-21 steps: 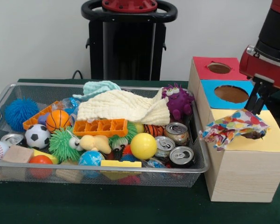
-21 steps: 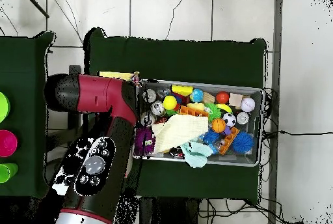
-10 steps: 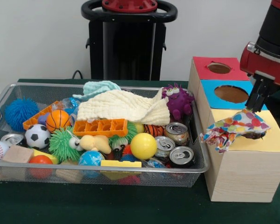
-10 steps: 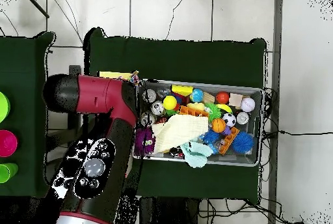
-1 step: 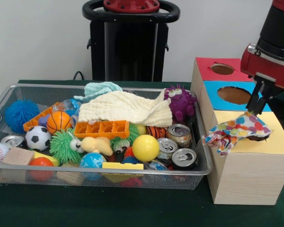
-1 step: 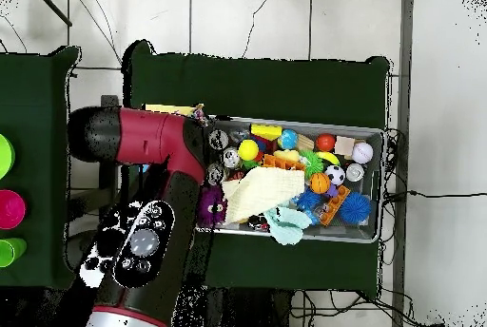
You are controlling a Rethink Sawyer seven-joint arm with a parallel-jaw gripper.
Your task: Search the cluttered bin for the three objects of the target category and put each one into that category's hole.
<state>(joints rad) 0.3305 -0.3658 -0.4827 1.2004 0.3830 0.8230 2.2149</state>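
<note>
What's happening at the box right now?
The gripper is closed, its fingertips at the top of the colourful cloth, which lies crumpled on the yellow section of the wooden box, covering its hole and draping over the edge. The cloth is not pushed in. The wire bin remains full of clutter.

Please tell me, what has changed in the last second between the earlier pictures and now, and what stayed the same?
The gripper has stayed at about the same height above the yellow-topped box and is still closed, at the top of the multicoloured cloth. The cloth lies draped over the box's hole and near edge, sagging slightly lower than before. The wire bin and its contents, such as the cream cloth and cans, stayed as they were.
</note>
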